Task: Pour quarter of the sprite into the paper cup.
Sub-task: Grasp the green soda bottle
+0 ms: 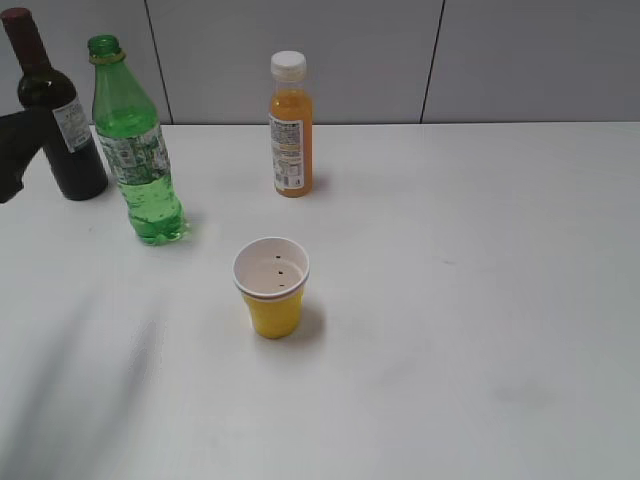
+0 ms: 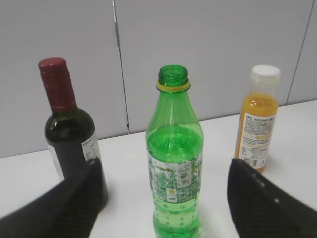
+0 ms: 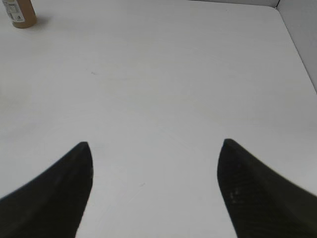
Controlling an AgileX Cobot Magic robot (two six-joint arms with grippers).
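Observation:
The sprite [image 1: 135, 150] is a tall green bottle without a cap, standing upright at the table's back left. It shows in the left wrist view [image 2: 174, 163], centred between my open left gripper's [image 2: 163, 173] fingers but still ahead of them, not touched. Only a dark edge of the left gripper [image 1: 18, 150] shows at the far left of the exterior view. The paper cup [image 1: 272, 288], yellow with a white inside, stands empty in the middle of the table. My right gripper [image 3: 154, 148] is open over bare table and holds nothing.
A dark wine bottle [image 1: 55, 110] stands just left of and behind the sprite, close to the left finger [image 2: 69, 148]. A small orange juice bottle [image 1: 290, 125] with a white cap stands at the back centre. A grey wall runs behind the white table [image 1: 480, 300].

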